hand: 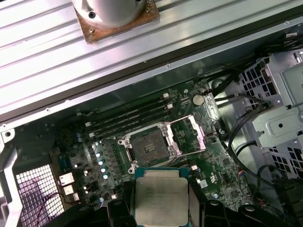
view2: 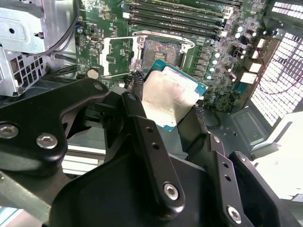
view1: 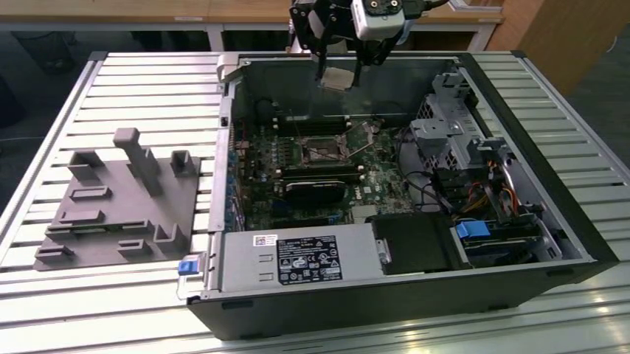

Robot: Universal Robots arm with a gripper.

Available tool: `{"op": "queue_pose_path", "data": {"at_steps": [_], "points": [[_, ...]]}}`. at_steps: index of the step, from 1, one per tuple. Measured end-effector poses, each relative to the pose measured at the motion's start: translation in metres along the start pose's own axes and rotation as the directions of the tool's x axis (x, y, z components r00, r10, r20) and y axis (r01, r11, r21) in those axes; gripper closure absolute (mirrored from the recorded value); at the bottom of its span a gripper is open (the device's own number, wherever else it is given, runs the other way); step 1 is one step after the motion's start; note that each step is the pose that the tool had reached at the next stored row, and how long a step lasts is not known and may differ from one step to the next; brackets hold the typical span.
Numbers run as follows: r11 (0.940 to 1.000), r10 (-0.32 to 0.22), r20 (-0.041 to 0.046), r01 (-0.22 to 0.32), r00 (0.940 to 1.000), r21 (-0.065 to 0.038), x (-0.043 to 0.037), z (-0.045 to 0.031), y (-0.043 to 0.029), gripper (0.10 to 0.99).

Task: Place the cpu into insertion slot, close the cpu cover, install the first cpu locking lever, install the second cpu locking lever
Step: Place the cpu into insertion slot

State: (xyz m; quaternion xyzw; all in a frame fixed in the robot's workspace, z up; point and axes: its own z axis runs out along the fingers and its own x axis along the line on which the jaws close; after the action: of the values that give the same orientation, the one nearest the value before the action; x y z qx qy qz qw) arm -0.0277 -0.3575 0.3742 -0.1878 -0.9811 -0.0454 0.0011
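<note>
My gripper [view1: 338,72] hangs above the far side of the open computer case [view1: 576,243], shut on the cpu [view1: 338,79]. The cpu [view2: 173,92] is a thin square chip with a pale metallic face, pinched by its edges between the black fingers [view2: 137,106]. It is in the air, apart from the board. The insertion slot [hand: 149,146] lies open on the green motherboard, its dark centre bare. Beside it the cpu cover [hand: 191,135], a silver frame plate, is flipped back. In the second wrist view the insertion slot [view2: 161,49] and cpu cover [view2: 118,53] sit beyond the chip.
Long black memory slots [hand: 132,118] run beside the socket. A black cooler [view1: 315,193], a power supply [view1: 295,259] and a metal drive cage [view1: 453,140] with cables crowd the case. A grey moulded fixture [view1: 118,199] rests on the slatted table [view1: 147,81].
</note>
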Motion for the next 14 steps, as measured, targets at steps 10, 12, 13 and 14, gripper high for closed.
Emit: {"op": "queue_pose_path", "data": {"at_steps": [10, 12, 13, 14], "points": [[0.9994, 0.033, 0.0029, -0.033, 0.9994, -0.001, 0.0009, 0.0003, -0.0004, 0.545], [0.9992, 0.039, 0.0035, -0.039, 0.9992, -0.001, 0.0009, 0.0004, -0.0004, 0.545], [0.9991, 0.042, 0.0038, -0.042, 0.9991, -0.001, 0.001, 0.0005, -0.0004, 0.545], [0.999, 0.046, 0.0041, -0.046, 0.999, -0.001, 0.0011, 0.0005, -0.0005, 0.545]]}}
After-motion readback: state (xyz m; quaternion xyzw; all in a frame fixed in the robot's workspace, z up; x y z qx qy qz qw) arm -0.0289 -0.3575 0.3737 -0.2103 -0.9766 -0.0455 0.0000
